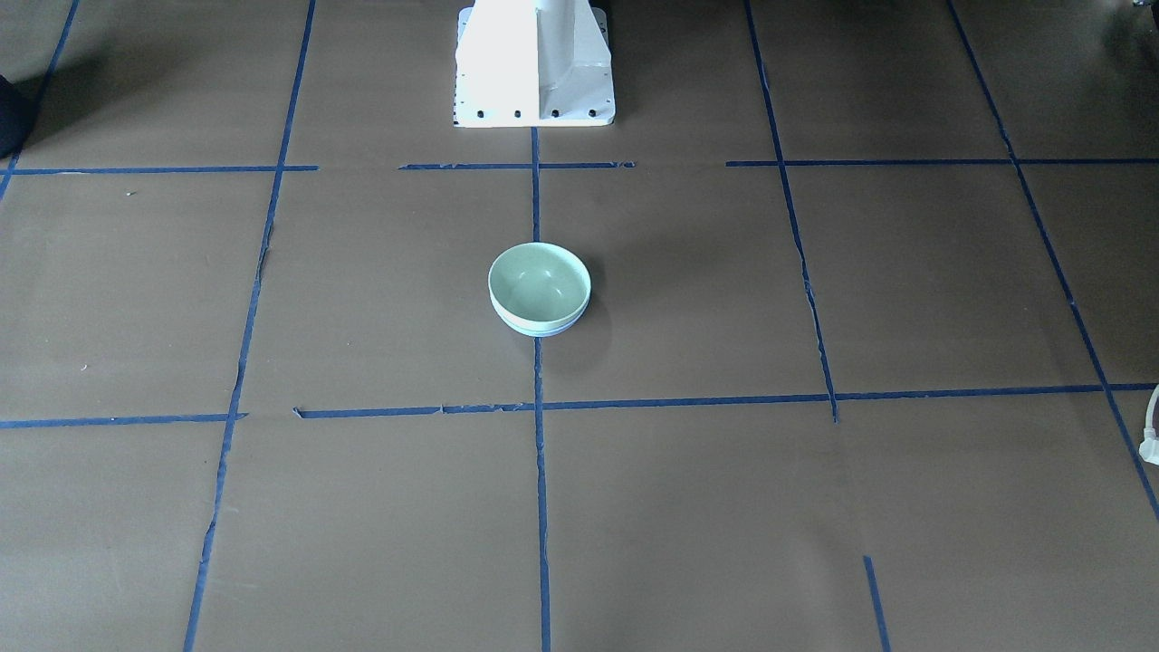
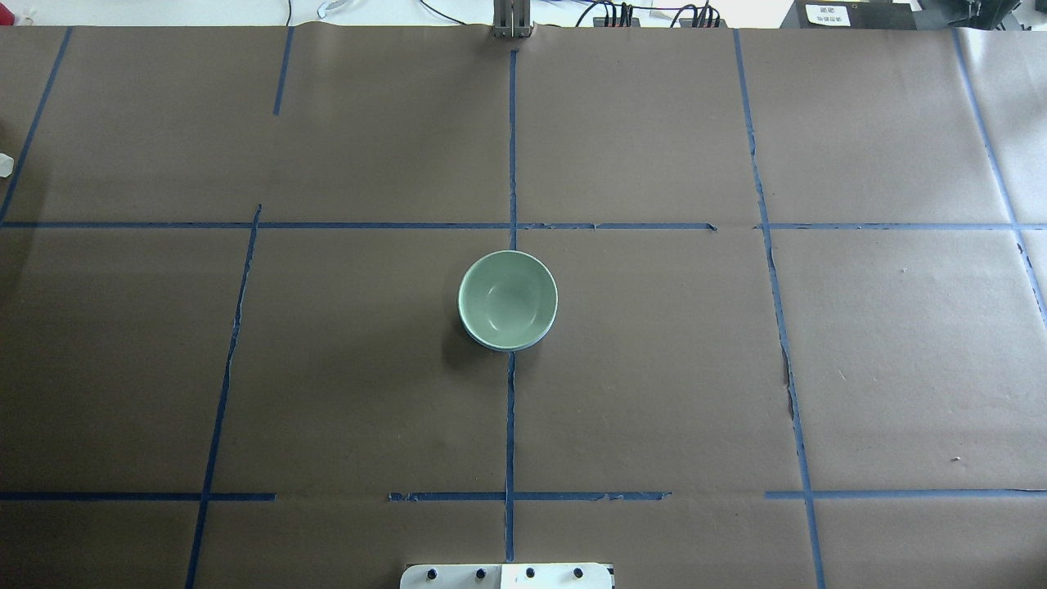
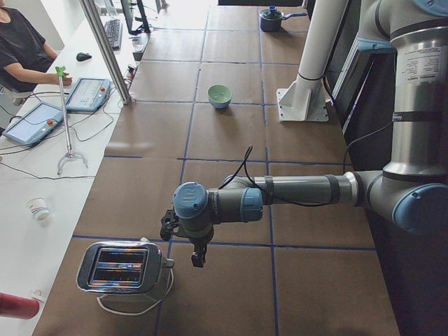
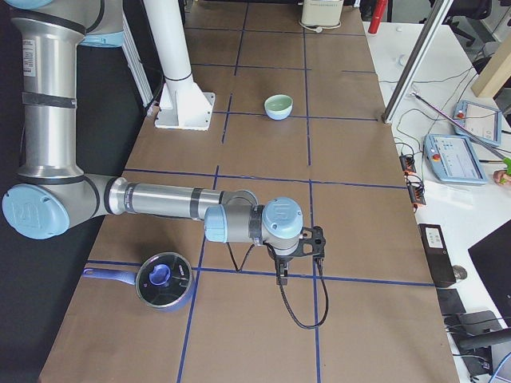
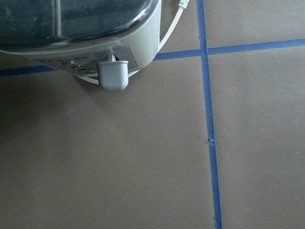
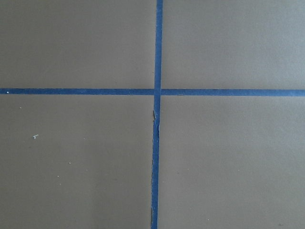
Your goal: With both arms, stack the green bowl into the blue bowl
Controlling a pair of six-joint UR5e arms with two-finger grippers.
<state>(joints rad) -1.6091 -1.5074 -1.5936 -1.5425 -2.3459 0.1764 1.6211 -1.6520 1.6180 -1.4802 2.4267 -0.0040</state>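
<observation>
While inside blue bowl (image 1: 541,331), green bowl (image 1: 539,285) upright.

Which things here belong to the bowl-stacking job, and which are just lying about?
Job: green bowl, sitting inside the blue bowl; left arm; right arm.

Lying about: toaster by the left arm's end; lidded pot by the right arm's end; white pedestal.

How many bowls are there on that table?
2, both at the middle of the table: the green bowl sits nested inside the blue bowl, of which only a thin lower edge shows.
</observation>
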